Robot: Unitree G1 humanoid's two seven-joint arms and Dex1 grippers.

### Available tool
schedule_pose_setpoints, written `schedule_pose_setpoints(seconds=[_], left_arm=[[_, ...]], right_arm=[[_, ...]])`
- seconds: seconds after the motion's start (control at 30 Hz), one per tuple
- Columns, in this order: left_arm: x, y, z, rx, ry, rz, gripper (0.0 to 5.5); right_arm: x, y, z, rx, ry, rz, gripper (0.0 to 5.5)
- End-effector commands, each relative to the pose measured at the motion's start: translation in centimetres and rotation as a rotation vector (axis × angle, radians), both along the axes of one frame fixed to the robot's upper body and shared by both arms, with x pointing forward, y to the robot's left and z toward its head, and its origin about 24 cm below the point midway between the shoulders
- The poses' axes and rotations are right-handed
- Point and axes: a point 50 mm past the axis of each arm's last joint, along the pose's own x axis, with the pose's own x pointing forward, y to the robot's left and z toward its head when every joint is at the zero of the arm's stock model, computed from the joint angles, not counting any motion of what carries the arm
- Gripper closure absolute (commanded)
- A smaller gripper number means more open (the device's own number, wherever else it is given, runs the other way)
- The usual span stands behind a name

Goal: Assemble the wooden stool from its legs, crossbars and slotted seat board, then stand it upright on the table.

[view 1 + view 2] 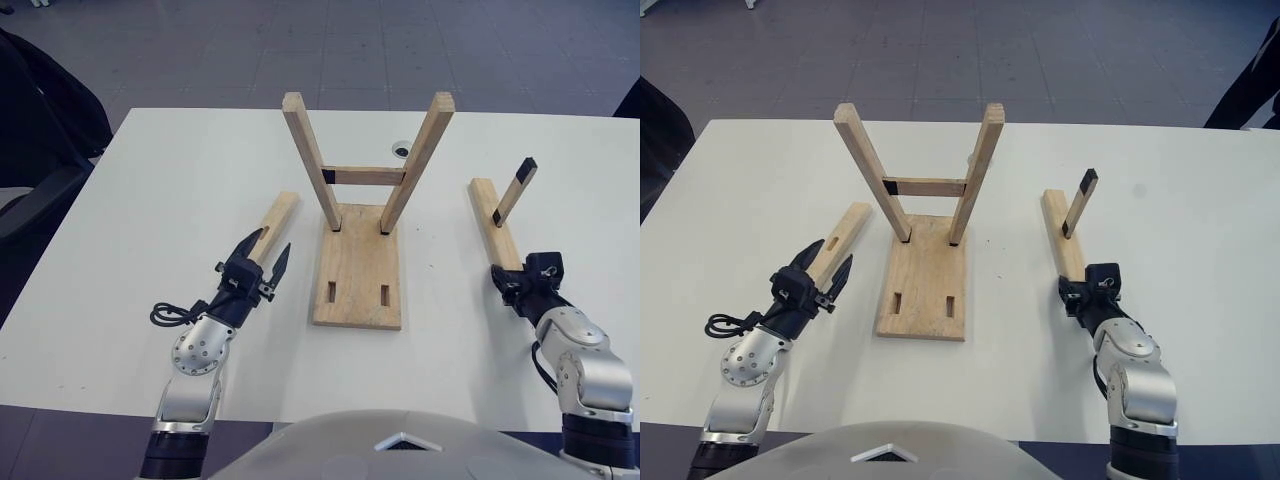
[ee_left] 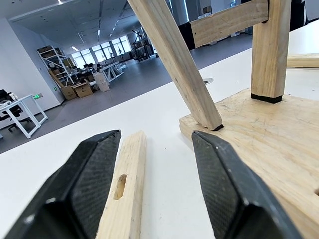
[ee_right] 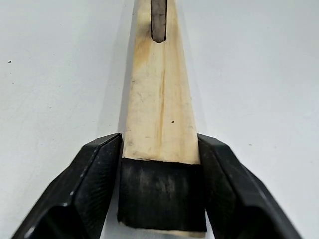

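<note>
Wood of a pale, unvarnished kind makes every part, so I judge the pieces light, stiff and not slippery, but the joints are probably only pushed in and could work loose under a side force.

The seat board lies flat in the middle of the white counter. Two standing legs are fitted in its far slots, joined by a fitted crossbar. The two empty slots near the robot are free.

The left loose leg lies just beside the board. The left hand is released, with its fingers spread on both sides of the near end of this leg and not yet pressing it. The right loose leg lies well apart on the other side, with a short crossbar standing tilted in its mortise. The right hand is clenched on the black near end of this leg.

A hold near the end is good for lifting, but the long leg may swing, so a firm squeeze across the flat sides seems best. The black end goes into a slot, I think, so a hold further up would leave it free.

The standing frame is near the path of both loose legs, and a knock could tip it. A round hole in the counter lies behind the board.
</note>
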Motion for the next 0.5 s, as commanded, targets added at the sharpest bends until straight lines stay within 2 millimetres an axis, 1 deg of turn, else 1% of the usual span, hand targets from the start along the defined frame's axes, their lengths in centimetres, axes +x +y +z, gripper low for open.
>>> schedule_pose_setpoints(seconds=[0.03, 0.2, 0.33, 0.37, 0.4, 0.5], left_arm=[[0.0, -0.1, -0.2, 0.014, 0.003, -0.003, 2.86], [0.0, -0.3, -0.2, 0.013, 0.002, -0.008, 2.86], [0.1, -0.3, -0.2, 0.015, 0.001, -0.011, 2.86], [0.1, -0.3, -0.2, 0.015, 0.001, -0.012, 2.86], [0.1, -0.3, -0.2, 0.015, 0.001, -0.012, 2.86], [0.1, -0.3, -0.2, 0.015, 0.002, -0.011, 2.86]], right_arm=[[0.3, -0.1, 0.5, -0.014, -0.024, -0.002, 2.22], [1.4, -0.4, 0.7, -0.014, -0.036, -0.001, 1.31], [2.7, -0.1, 0.8, 0.012, -0.050, 0.001, 1.31], [2.9, 0.0, 0.7, 0.025, -0.046, -0.004, 1.49], [3.0, 0.1, 0.6, 0.030, -0.043, -0.007, 1.54], [2.9, 0.1, 0.2, 0.044, -0.020, -0.015, 2.19]])
